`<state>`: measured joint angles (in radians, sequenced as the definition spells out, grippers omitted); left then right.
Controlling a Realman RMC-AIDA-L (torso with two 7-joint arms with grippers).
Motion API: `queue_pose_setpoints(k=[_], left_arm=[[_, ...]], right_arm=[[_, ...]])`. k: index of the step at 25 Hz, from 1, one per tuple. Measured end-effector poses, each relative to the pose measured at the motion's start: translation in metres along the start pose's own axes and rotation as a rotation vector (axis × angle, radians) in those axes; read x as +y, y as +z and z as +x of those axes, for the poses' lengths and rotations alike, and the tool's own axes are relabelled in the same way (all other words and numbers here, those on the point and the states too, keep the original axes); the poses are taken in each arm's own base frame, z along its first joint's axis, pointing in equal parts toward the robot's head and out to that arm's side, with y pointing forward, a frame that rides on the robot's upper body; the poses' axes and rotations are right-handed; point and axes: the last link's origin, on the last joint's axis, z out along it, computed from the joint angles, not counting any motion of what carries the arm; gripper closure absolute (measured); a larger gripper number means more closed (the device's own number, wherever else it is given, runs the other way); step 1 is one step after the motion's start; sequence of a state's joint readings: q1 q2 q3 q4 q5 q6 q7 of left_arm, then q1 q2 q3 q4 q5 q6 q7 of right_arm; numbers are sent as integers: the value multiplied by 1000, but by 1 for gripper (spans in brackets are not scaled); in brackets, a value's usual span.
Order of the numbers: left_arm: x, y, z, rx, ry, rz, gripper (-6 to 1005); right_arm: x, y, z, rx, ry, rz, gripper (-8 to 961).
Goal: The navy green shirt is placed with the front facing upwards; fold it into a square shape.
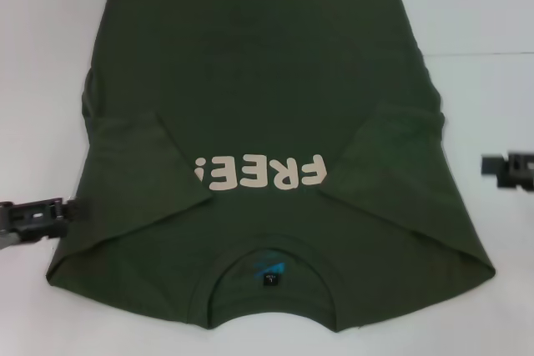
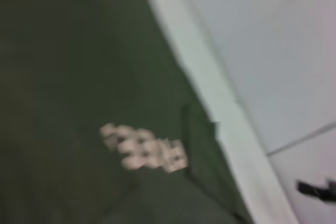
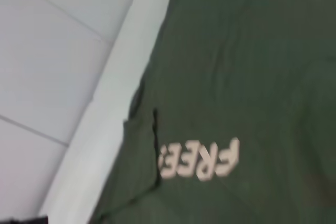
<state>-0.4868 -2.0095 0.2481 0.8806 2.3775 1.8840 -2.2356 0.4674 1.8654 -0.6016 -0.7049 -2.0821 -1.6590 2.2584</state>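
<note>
The navy green shirt (image 1: pixel 259 106) lies flat on the white table (image 1: pixel 42 39), front up, collar and blue neck label (image 1: pixel 270 269) nearest me. Both sleeves are folded inward over the chest, flanking the cream "FREE!" print (image 1: pixel 260 174). My left gripper (image 1: pixel 37 216) hovers at the shirt's left edge, beside the folded left sleeve. Off to the right, my right gripper (image 1: pixel 507 169) stays apart from the cloth. The left wrist view shows the shirt (image 2: pixel 79 77) with its print (image 2: pixel 144 148). The right wrist view shows the shirt (image 3: pixel 252 66) and the print (image 3: pixel 199 159).
Bare white tabletop (image 1: pixel 484 22) flanks the shirt on both sides. The shirt's hem lies near the top of the head view. The right gripper shows far off in the left wrist view (image 2: pixel 316 190).
</note>
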Motion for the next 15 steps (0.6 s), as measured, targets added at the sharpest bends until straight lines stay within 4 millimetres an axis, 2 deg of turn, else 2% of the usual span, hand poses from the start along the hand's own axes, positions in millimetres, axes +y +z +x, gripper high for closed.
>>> queue_pose_setpoints(k=[1, 7, 15], left_arm=[[-6, -5, 2, -16, -64, 53, 49], [-16, 0, 5, -75, -140, 164, 50], [-23, 10, 19, -157, -157, 319, 50]], right_arm=[[-6, -5, 11, 13, -14, 14, 95], [-17, -10, 27, 54, -18, 61, 101], [-18, -7, 31, 103, -32, 82, 100]])
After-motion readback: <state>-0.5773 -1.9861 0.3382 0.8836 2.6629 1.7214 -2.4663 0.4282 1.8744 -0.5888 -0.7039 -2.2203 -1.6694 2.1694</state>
